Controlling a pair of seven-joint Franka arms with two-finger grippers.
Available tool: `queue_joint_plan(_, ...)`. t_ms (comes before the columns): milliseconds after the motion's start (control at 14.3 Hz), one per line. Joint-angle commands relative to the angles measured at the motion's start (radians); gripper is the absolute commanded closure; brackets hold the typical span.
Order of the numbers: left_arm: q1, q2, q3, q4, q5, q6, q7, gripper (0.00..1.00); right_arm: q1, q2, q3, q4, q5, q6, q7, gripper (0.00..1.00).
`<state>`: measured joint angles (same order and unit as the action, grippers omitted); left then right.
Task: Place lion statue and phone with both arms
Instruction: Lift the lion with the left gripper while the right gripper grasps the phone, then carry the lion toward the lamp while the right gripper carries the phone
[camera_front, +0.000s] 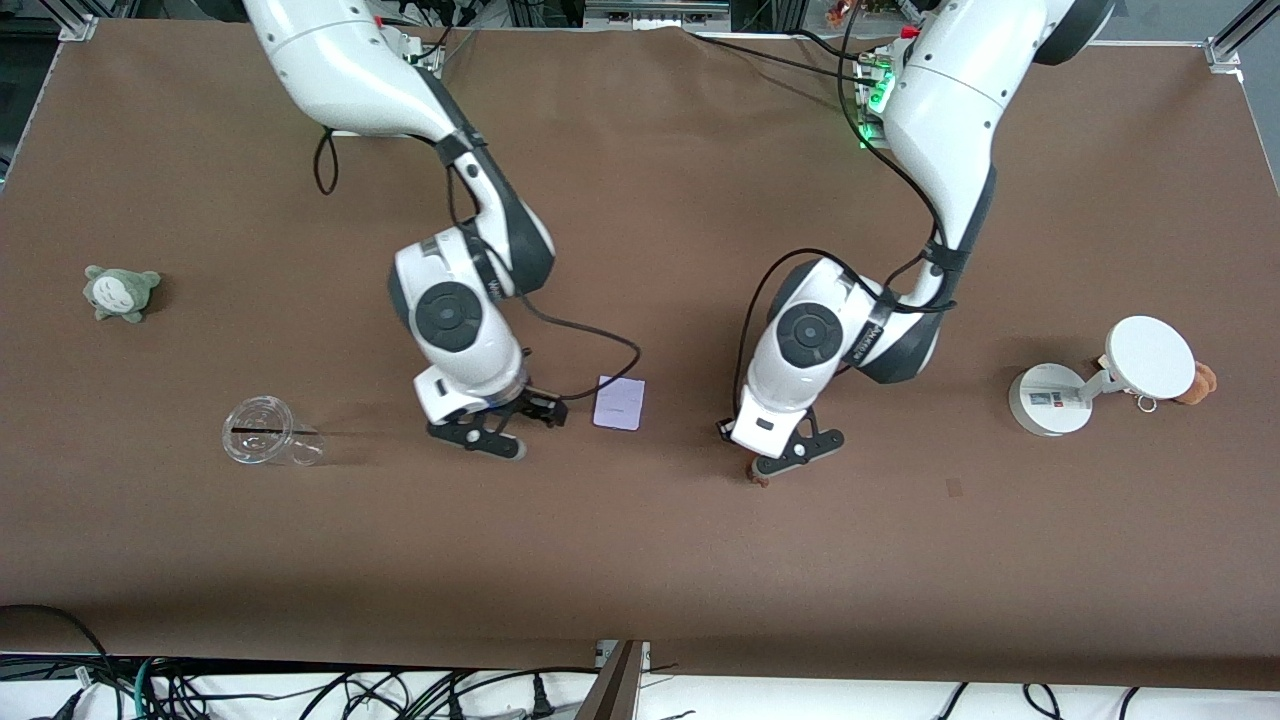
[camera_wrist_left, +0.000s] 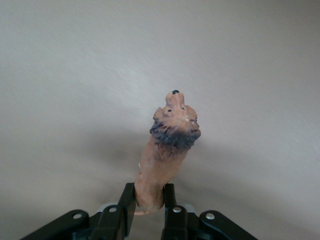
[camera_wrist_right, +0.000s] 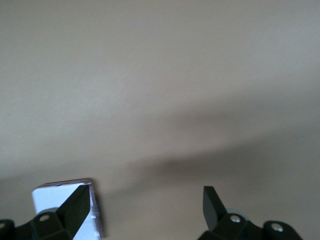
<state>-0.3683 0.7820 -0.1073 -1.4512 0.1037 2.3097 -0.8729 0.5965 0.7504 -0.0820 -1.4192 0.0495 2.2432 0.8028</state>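
My left gripper (camera_front: 775, 468) is shut on the lion statue (camera_wrist_left: 167, 150), an orange-brown figurine with a darker mane. It grips the statue by its tail end, and the head points away from the fingers. The statue hangs low over the table's middle, and only a small brown bit of it (camera_front: 758, 479) shows under the fingers in the front view. The phone (camera_front: 619, 403), a flat pale lavender rectangle, lies on the table. My right gripper (camera_front: 520, 428) is open and empty, low beside the phone toward the right arm's end. The phone's corner (camera_wrist_right: 60, 200) shows partly hidden by one finger (camera_wrist_right: 77, 205).
A clear plastic cup (camera_front: 265, 432) stands upright toward the right arm's end, with a grey-green plush toy (camera_front: 120, 292) farther from the front camera. A white round-based stand with a disc (camera_front: 1095, 380) stands toward the left arm's end, partly hiding a brown plush bear (camera_front: 1203, 383).
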Motion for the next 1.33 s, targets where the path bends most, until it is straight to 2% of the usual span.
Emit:
queue_joint_plan(0, 0.093, -0.11, -0.022, -0.135, 0.001, -0.01, 0.164, 1.0, 0.043, 0.03, -0.013, 0.008, 0.0, 0.044, 0.07, 0.0)
queue_joint_plan(70, 0.136, -0.13, -0.026, -0.17, -0.004, -0.006, 0.234, 1.0, 0.054, 0.041, -0.013, 0.008, 0.001, 0.068, 0.072, 0.0)
queue_joint_plan(280, 0.291, -0.17, -0.115, -0.24, -0.019, -0.004, 0.374, 1.0, 0.083, 0.064, -0.013, 0.009, 0.0, 0.154, 0.091, 0.0)
queue_joint_plan(350, 0.349, -0.2, -0.147, -0.291, -0.021, 0.0, 0.452, 1.0, 0.106, 0.078, -0.016, 0.009, -0.005, 0.177, 0.091, 0.0)
queue_joint_plan(559, 0.571, -0.277, -0.294, -0.403, -0.022, -0.001, 0.509, 1.0, 0.146, 0.11, -0.019, 0.009, -0.086, 0.193, 0.093, 0.0)
queue_joint_plan(769, 0.797, -0.293, -0.443, -0.477, -0.021, -0.013, 0.542, 1.0, 0.17, 0.141, -0.019, 0.014, -0.094, 0.242, 0.093, 0.0)
queue_joint_plan(839, 0.849, -0.303, -0.471, -0.498, -0.021, -0.033, 0.549, 1.0, 0.178, 0.151, -0.021, 0.022, -0.095, 0.243, 0.092, 0.0)
queue_joint_plan(979, 0.906, -0.306, -0.476, -0.529, -0.021, -0.046, 0.557, 1.0, 0.183, 0.155, -0.021, 0.025, -0.096, 0.246, 0.093, 0.0)
queue_joint_plan(1259, 0.94, -0.299, -0.473, -0.529, -0.021, -0.062, 0.594, 1.0, 0.192, 0.173, -0.021, 0.049, -0.1, 0.25, 0.093, 0.0)
